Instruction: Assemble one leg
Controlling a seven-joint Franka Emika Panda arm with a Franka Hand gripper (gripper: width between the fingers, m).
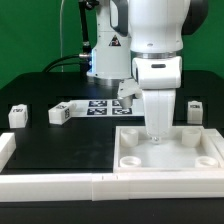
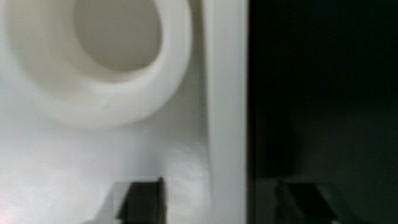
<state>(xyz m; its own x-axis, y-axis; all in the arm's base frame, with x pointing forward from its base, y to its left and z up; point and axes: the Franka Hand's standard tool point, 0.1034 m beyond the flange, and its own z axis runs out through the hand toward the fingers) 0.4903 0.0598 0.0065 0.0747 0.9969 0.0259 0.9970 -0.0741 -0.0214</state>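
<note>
My gripper (image 1: 155, 131) points straight down at the far rim of the large white tray (image 1: 170, 158). In the wrist view the gripper (image 2: 221, 203) is open. One dark fingertip (image 2: 139, 200) is over the tray and the other is over the black table, with the tray's rim (image 2: 224, 100) between them. A round corner socket (image 2: 116, 40) lies close by. Nothing is held. Small white tagged legs lie on the table: two at the exterior view's left (image 1: 17, 114) (image 1: 59, 113) and one at the right (image 1: 194, 110).
The marker board (image 1: 103, 106) lies behind the tray, left of the arm. Another small tagged block (image 1: 125, 88) sits by the arm's base. White border rails run along the front (image 1: 50, 186) and at the exterior view's left (image 1: 5, 148).
</note>
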